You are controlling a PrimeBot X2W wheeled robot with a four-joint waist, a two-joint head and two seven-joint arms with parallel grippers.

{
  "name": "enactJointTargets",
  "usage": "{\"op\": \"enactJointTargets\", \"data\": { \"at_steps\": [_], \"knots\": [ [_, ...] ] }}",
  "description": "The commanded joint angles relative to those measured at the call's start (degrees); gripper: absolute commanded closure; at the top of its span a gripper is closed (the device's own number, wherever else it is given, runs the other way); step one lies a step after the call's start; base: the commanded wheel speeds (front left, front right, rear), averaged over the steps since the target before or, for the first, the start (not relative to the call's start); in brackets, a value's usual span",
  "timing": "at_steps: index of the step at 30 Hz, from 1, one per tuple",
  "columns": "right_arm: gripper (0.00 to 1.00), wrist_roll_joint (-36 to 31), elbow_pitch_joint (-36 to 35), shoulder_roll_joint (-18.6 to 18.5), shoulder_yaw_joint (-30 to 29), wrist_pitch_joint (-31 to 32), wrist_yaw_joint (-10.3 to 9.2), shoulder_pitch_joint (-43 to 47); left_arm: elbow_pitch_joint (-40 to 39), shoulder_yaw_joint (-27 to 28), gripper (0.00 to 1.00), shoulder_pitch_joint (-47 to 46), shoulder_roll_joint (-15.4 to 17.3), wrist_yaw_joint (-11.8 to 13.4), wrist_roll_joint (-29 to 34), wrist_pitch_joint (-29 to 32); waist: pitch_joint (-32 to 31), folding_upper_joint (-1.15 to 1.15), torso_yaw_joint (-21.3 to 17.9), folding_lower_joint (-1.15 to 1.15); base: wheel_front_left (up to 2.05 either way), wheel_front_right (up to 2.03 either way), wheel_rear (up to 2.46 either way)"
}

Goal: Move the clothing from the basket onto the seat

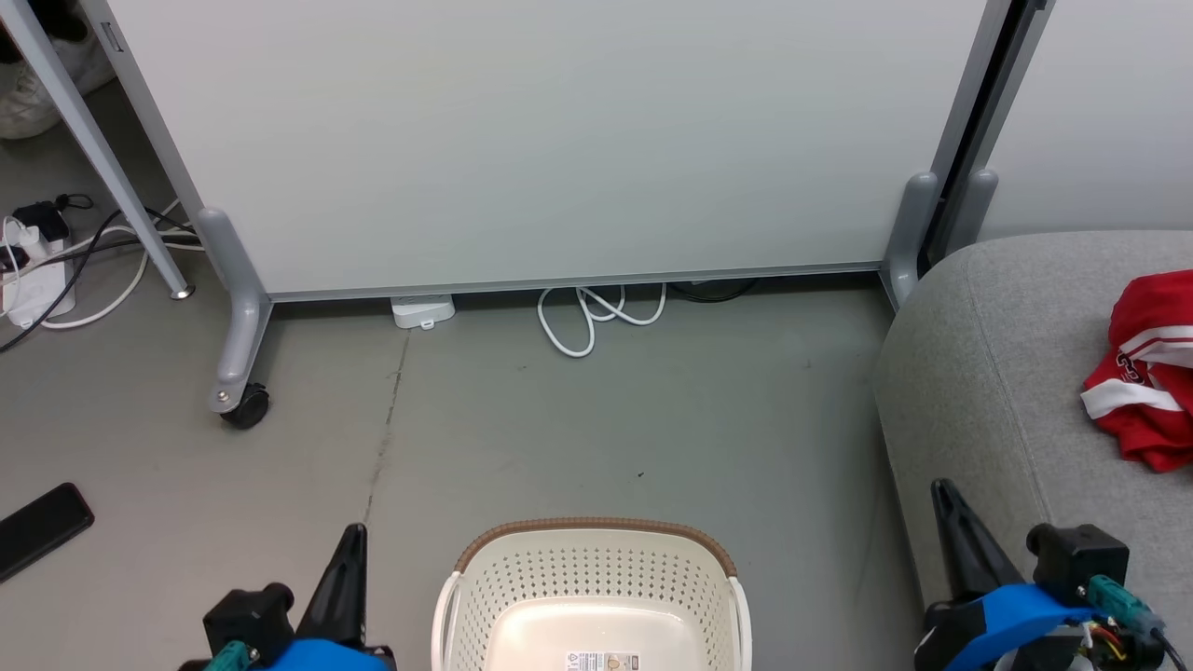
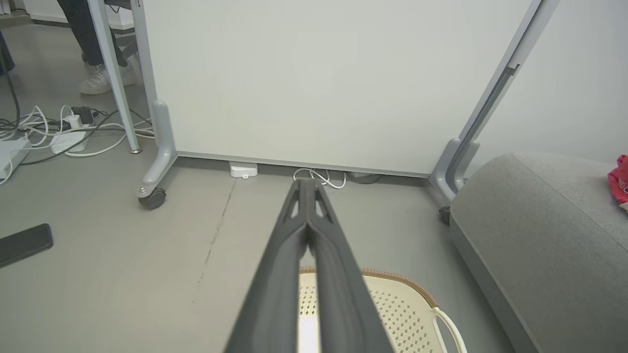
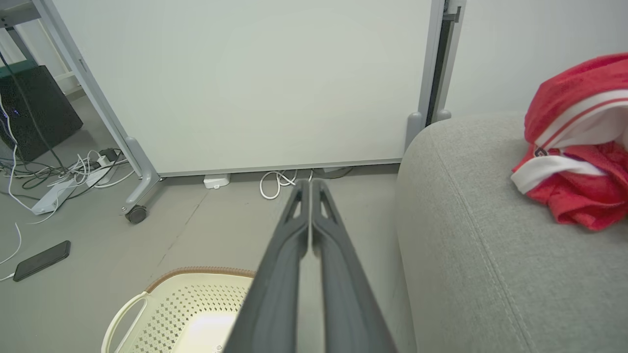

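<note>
Clothing [image 1: 1151, 373] of red, white-striped sports fabric is lying crumpled on the rounded grey upholstered sofa [image 1: 979, 391] in the head view; the cream perforated plastic basket [image 1: 596, 531] is looking empty. Left wrist view: the left gripper [image 2: 307, 184] is sitting closed, empty. Right wrist view: the right gripper [image 3: 310, 184] likewise, risking snagging the loose heap if swung.

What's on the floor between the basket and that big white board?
Head view: bare grey floor from basket to board, except a small white box and cables, one white and looped, at the board's foot.
</note>
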Motion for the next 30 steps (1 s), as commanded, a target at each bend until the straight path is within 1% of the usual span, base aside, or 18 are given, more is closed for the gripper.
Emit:
{"op": "enactJointTargets", "data": {
  "at_steps": [1, 18, 30],
  "knots": [
    [1.00, 0.04, 0.62, 0.05, -0.01, 0.01, 0.00, 0.29, 0.54, -0.08, 1.00, 0.63, -0.14, 0.00, -0.04, 0.02, 0.00, 0.00, 0.00, 0.00, 0.00, 0.00, 0.00],
    [1.00, 18.10, 0.03, 0.00, -0.72, 3.00, 0.00, -0.35, -2.16, 3.41, 1.00, 0.07, -1.25, -0.07, -15.41, 4.61, 0.12, 0.00, -0.70, 0.00, 0.00, 0.00, 0.00],
    [1.00, 29.32, -0.65, -0.06, -1.08, 4.77, 0.01, -0.81, -4.05, 5.57, 1.00, -0.48, -1.88, -0.13, -24.97, 7.43, 0.21, 0.00, -1.20, 0.00, 0.00, 0.00, 0.00]
  ]
}}
